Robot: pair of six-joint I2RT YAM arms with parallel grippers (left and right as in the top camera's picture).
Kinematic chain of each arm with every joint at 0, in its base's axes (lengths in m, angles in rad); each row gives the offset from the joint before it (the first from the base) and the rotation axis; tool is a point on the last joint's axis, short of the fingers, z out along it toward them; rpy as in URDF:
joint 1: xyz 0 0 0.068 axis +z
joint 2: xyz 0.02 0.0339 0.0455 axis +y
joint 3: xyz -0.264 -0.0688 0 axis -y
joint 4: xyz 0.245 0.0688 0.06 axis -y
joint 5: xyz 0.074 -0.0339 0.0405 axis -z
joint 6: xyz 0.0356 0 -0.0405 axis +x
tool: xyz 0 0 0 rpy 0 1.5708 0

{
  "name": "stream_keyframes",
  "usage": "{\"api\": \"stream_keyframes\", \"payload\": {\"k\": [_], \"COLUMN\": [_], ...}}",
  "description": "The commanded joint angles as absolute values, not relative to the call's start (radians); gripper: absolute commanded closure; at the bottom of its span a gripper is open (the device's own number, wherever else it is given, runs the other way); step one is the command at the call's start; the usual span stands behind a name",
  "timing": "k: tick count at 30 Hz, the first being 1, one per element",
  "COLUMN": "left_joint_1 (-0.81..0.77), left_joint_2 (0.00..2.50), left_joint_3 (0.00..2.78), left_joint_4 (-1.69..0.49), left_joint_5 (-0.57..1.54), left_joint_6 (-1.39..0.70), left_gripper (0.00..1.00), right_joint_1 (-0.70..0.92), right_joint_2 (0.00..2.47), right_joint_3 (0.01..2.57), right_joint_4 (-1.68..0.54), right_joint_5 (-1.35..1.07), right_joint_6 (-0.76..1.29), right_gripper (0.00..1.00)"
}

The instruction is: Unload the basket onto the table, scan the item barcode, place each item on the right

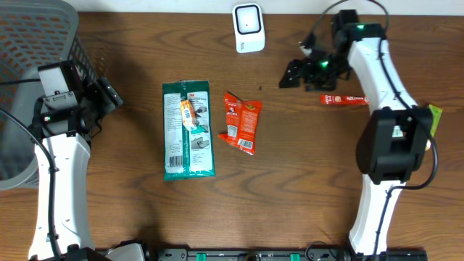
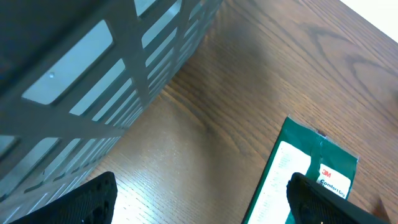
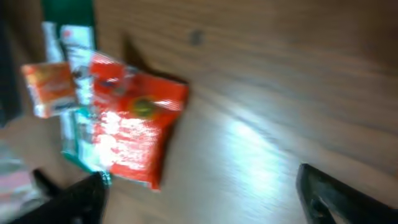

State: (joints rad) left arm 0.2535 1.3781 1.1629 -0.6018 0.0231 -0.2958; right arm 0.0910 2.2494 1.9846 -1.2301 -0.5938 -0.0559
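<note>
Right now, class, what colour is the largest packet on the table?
The packet is green with a white panel; best seen overhead.

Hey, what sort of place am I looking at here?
Probably a mock checkout bench: a wooden table with a white barcode scanner, packaged goods like the green packet, and a grey basket.

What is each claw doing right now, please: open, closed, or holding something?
Left claw: open, holding nothing.
Right claw: open, holding nothing.

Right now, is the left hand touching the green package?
Apart. The overhead view shows a strip of bare table between the open left hand and the green package.
</note>
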Motion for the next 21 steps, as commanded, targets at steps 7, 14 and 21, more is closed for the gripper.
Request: {"api": "stream_keyframes", "payload": {"k": [7, 14, 21], "left_joint_1": [0.262, 0.262, 0.262], "left_joint_2": [1.362, 1.362, 1.362], "left_joint_3": [1.177, 1.177, 1.177], "left_joint_4": [-0.601, -0.601, -0.601], "left_joint_5": [0.010, 0.010, 0.010], "left_joint_6": [-0.301, -0.302, -0.302], "left_gripper": [0.12, 0.12, 0.12], "right_joint_1": [0.257, 0.297, 0.295], "right_joint_2": [2.241, 2.241, 2.241], "right_joint_3": [1.903, 1.880, 1.856], "right_joint_4": [-1.220, -1.240, -1.220], "right_joint_5": [-0.533, -0.536, -0.563], "right_joint_6": [0.051, 0.006, -0.039], "right_gripper": [0.18, 0.18, 0.15]}}
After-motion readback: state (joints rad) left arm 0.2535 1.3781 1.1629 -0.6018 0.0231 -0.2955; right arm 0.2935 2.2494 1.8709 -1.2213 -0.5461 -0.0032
